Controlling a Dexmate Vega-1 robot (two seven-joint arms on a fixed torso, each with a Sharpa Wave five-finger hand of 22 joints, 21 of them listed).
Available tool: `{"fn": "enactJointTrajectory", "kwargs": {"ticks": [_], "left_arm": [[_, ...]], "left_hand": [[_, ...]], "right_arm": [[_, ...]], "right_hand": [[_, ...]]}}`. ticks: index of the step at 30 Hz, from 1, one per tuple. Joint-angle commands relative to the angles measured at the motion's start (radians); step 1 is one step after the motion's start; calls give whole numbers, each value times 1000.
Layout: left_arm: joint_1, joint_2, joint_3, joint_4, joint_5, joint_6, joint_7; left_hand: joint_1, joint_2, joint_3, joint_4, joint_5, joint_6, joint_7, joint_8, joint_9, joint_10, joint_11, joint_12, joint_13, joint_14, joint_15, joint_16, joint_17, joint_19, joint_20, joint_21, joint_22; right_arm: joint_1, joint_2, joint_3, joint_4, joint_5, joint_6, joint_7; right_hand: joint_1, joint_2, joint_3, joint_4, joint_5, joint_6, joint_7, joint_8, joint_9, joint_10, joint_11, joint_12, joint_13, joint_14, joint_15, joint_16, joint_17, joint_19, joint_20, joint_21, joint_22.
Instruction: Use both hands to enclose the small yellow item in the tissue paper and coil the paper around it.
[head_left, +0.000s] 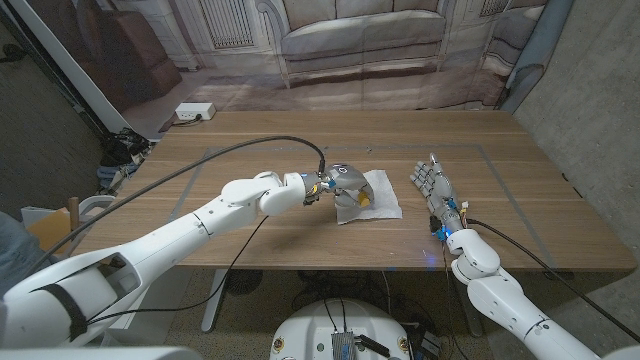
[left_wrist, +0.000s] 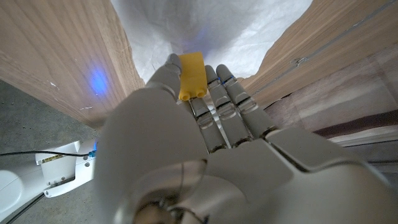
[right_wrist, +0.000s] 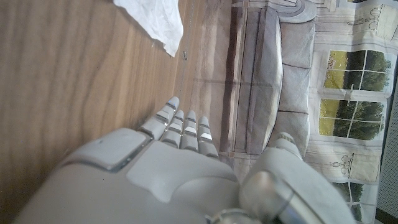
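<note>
A white sheet of tissue paper (head_left: 378, 196) (left_wrist: 205, 25) (right_wrist: 154, 18) lies on the wooden table (head_left: 250, 150) near its middle. My left hand (head_left: 343, 181) (left_wrist: 205, 137) is over the paper's left part and pinches the small yellow item (head_left: 363, 198) (left_wrist: 191, 76) between its fingertips, just above the sheet. My right hand (head_left: 431, 186) (right_wrist: 168, 162) stands a short way to the right of the paper, apart from it, with its fingers stretched out and holding nothing.
A black cable (head_left: 200, 165) runs along my left arm over the table's left half. A white power strip (head_left: 195, 112) lies on the table's far left corner. A printed backdrop of a sofa (head_left: 360, 40) hangs behind.
</note>
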Motion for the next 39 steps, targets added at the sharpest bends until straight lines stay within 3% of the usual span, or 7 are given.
{"fn": "enactJointTrajectory", "kwargs": {"ticks": [1,33,39], "left_arm": [[-17,-11,21,9,8,15,-19],[-28,-17,38,2,-6,13,-50],[-21,-8,38,-34,17,46,-83]], "left_hand": [[-1,-8,8,-1,6,-9,0,-6,2,-13,-4,-3,-2,-17,-98,0,1,-14,-41,-7,2],[-27,-19,6,2,4,-98,4,-47,3,-112,16,-4,-14,-147,-69,-4,-1,-94,-25,-47,1],[-36,-20,5,3,4,-133,1,-59,4,-160,21,-6,-16,-209,-57,-7,-1,-144,-1,-70,1]], "right_arm": [[-12,-2,8,-2,3,9,-2],[-30,-7,18,-8,11,20,4],[-31,-10,19,-9,14,18,10]], "right_hand": [[-3,10,4,-6,-3,6,0,5,2,2,-4,4,5,7,1,7,2,7,0,8,5],[-5,11,3,-8,-4,11,-2,6,2,7,-3,6,5,9,3,7,2,7,1,8,5],[-5,12,3,-9,-4,11,-2,6,2,7,-3,6,5,9,2,7,2,8,1,8,5]]}}
